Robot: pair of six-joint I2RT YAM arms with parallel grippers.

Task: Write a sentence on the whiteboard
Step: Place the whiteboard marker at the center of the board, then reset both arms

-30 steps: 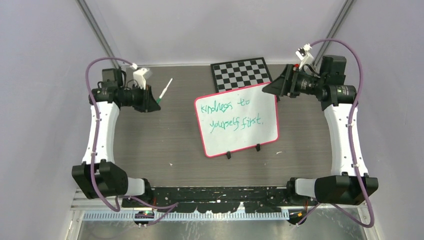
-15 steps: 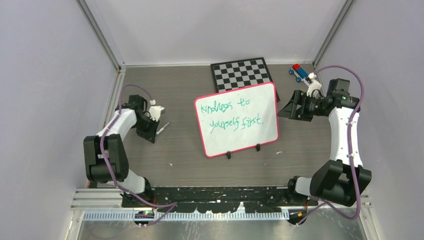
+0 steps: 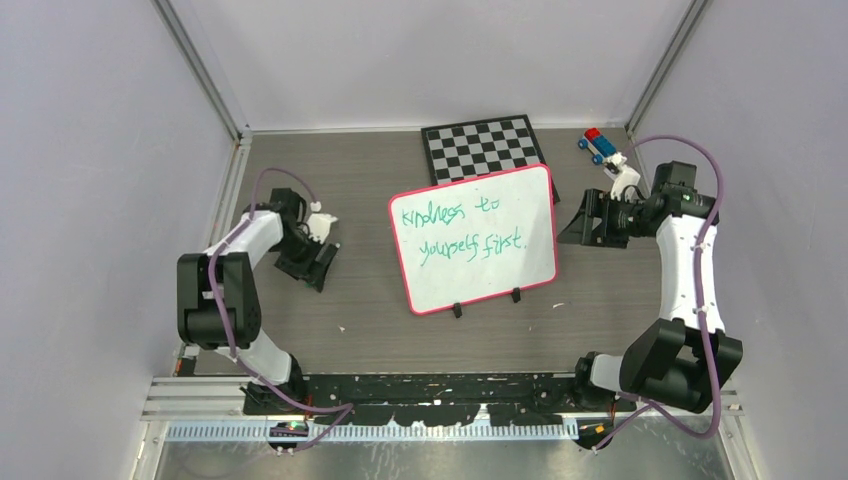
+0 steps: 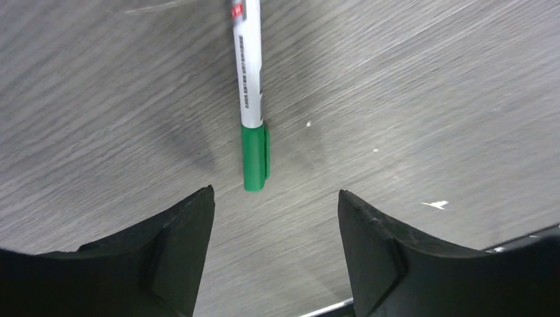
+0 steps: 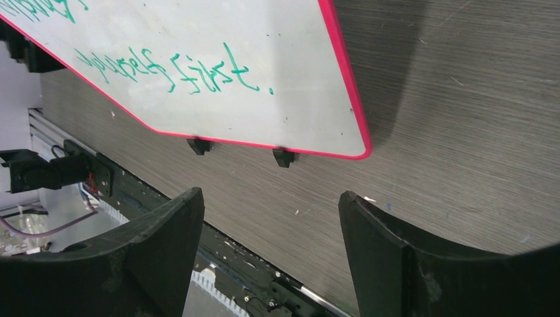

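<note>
The whiteboard, white with a pink-red frame and two black feet, stands tilted mid-table. The sentence runs across it in green, in two lines; the right wrist view shows the board's lower part with "yourself first.". A white marker with a green cap lies flat on the table just beyond my left gripper, which is open and holds nothing. From above, that gripper sits low, left of the board, and covers the marker. My right gripper hangs open and empty by the board's right edge.
A black-and-white chequered board lies behind the whiteboard. A small red-and-blue toy sits at the back right. Grey walls enclose the table on three sides. The black rail runs along the near edge.
My left arm brought the marker down from the back left to the table, then opened and let it go. My right arm swung nearer, to the board's right edge.
</note>
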